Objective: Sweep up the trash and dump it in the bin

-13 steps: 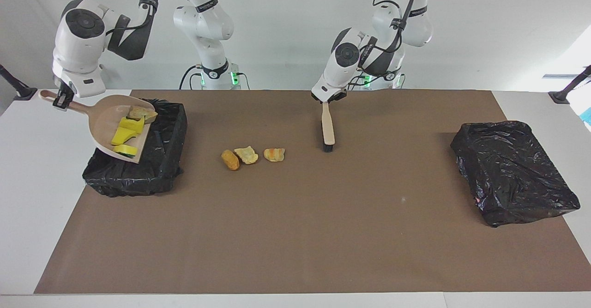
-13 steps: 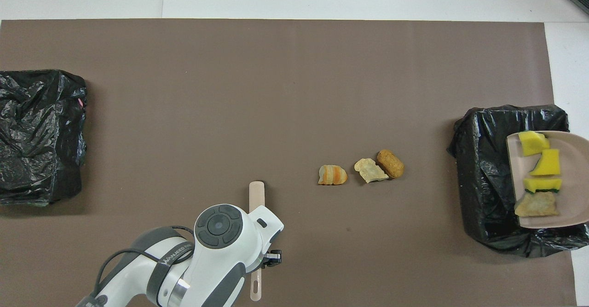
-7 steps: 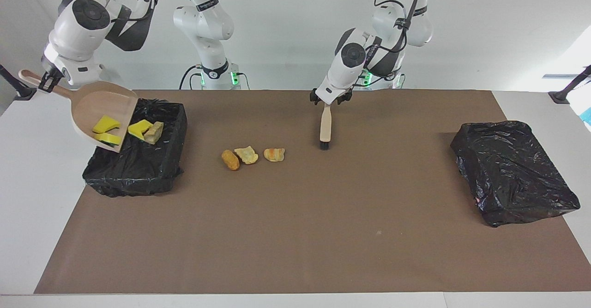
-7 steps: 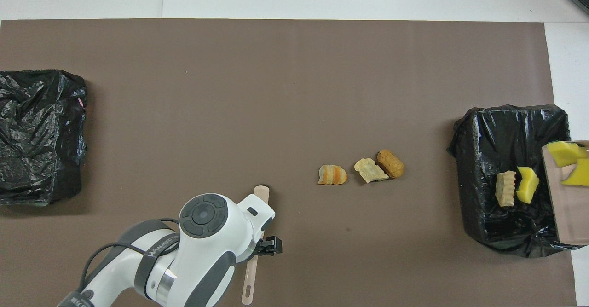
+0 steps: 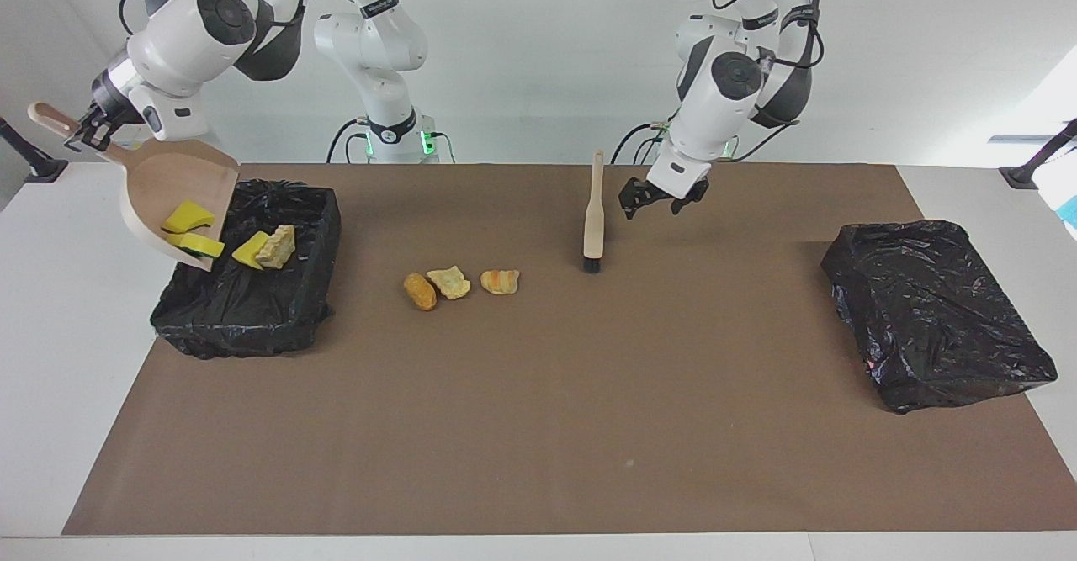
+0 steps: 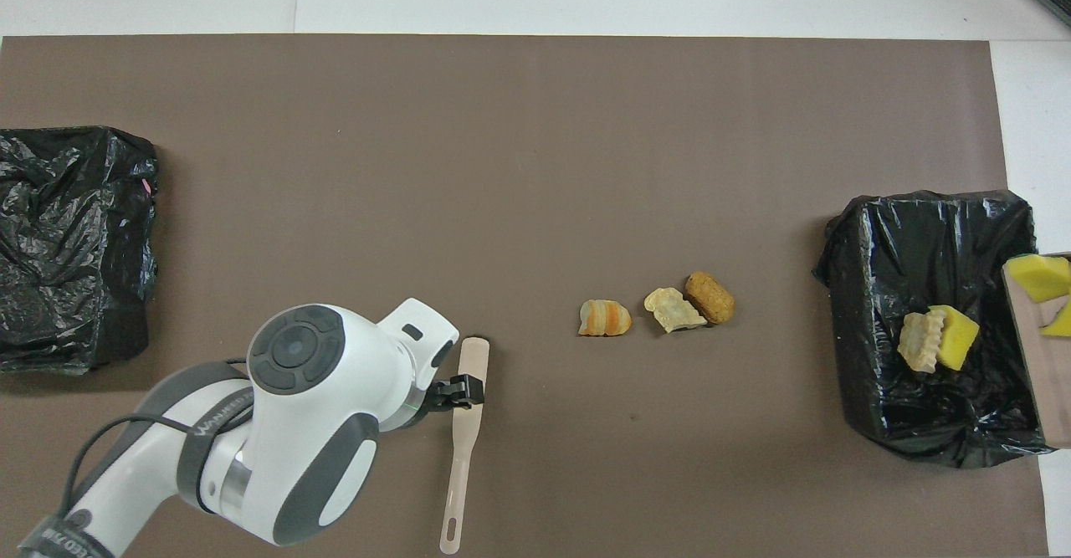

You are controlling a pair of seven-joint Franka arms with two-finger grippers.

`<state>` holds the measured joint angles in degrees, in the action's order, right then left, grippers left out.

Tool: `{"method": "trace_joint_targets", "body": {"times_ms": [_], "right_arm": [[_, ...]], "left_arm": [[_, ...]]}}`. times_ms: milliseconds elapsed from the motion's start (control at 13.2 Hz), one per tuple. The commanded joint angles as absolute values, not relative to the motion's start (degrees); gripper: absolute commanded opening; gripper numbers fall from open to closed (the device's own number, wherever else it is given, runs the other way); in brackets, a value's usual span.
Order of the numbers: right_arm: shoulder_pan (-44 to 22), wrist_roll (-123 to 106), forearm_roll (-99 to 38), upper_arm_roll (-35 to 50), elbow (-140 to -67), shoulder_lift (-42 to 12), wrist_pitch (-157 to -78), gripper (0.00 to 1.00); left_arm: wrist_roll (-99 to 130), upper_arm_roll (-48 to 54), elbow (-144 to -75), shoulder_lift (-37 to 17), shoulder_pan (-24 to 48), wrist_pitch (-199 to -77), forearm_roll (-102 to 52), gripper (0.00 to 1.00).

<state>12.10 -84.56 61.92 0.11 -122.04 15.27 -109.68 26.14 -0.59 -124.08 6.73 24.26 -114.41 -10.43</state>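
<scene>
My right gripper (image 5: 80, 128) is shut on the handle of the beige dustpan (image 5: 172, 191), tilted steeply over the black-lined bin (image 5: 244, 325). Two yellow trash chunks (image 5: 192, 229) cling in the pan. A yellow chunk (image 5: 251, 251) and a tan piece (image 5: 278, 247) lie in the bin (image 6: 870, 290). Three trash pieces lie on the mat: brown (image 5: 419, 290), tan (image 5: 449, 282), orange-striped (image 5: 500, 281). The brush (image 5: 594, 216) stands upright on the mat. My left gripper (image 5: 656, 195) is open and empty, just beside it.
A second black bag-covered bin (image 5: 934, 317) sits at the left arm's end of the brown mat. The three loose pieces (image 6: 672, 309) lie between the brush (image 6: 464, 432) and the lined bin.
My left gripper let go of the brush, which now stands upright on the mat, and moved aside. My right gripper tipped the dustpan steeper; a yellow chunk and the tan piece slid into the bin.
</scene>
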Motion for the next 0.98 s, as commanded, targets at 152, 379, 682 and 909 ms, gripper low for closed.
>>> {"method": "trace_joint_targets", "body": {"times_ms": [152, 379, 682, 909], "right_arm": [[9.3, -77.7, 66.5, 0.8, -125.5, 16.1, -106.3, 0.00], [7.6, -80.6, 70.1, 1.5, -125.2, 18.3, -105.2, 0.00], [5.8, -83.2, 71.2, 1.8, -125.2, 19.3, -105.1, 0.00], [6.7, -83.4, 62.6, 1.2, -121.9, 18.8, -104.9, 0.00]], "left_arm": [[11.1, -0.1, -121.3, 6.8, 12.9, -110.6, -5.3, 1.00], [3.4, -0.1, -120.9, 6.8, 7.8, -110.0, -4.4, 1.00], [-5.1, -0.2, -116.2, 6.8, 1.8, -105.7, -2.8, 1.00], [-14.4, -0.1, -111.7, 6.5, -5.0, -102.0, -2.8, 1.00]]}}
